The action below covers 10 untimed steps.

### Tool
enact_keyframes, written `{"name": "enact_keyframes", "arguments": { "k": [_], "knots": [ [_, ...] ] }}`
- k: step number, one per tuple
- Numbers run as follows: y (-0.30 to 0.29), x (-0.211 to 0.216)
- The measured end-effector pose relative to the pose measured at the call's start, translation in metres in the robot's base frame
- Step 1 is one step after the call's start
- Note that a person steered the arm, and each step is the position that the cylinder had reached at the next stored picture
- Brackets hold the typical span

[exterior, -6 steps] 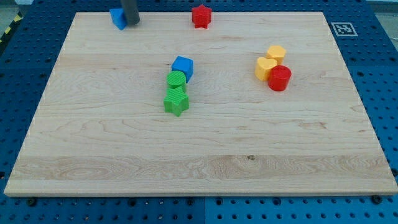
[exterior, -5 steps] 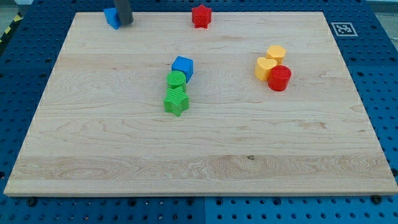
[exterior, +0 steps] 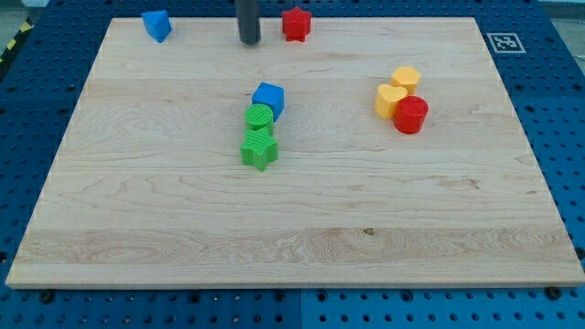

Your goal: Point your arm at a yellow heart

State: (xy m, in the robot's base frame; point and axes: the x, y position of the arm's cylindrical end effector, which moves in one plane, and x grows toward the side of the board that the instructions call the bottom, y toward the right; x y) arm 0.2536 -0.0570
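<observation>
The yellow heart (exterior: pixel 390 99) lies at the board's right, touching a yellow hexagon-like block (exterior: pixel 406 78) above it and a red cylinder (exterior: pixel 411 114) at its lower right. My tip (exterior: pixel 249 41) stands near the view's top, just left of the red star (exterior: pixel 295 24) and far up and left of the yellow heart. The rod rises out of the frame's top.
A blue triangle-like block (exterior: pixel 156 25) sits at the top left corner. A blue cube (exterior: pixel 269 97), a green cylinder (exterior: pixel 260 117) and a green star (exterior: pixel 259 148) form a line near the middle of the wooden board (exterior: pixel 292 238). A fiducial tag (exterior: pixel 505 42) is at the top right.
My tip has slid right along the top edge, from beside the blue triangle-like block to just left of the red star. The blue block now sits a little further left.
</observation>
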Motion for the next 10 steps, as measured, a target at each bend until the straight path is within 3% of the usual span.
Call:
{"name": "enact_keyframes", "arguments": {
  "k": [2,3,7,10],
  "knots": [
    [0.053,0.091],
    [0.054,0.105],
    [0.054,0.105],
    [0.158,0.109]
  ]
}}
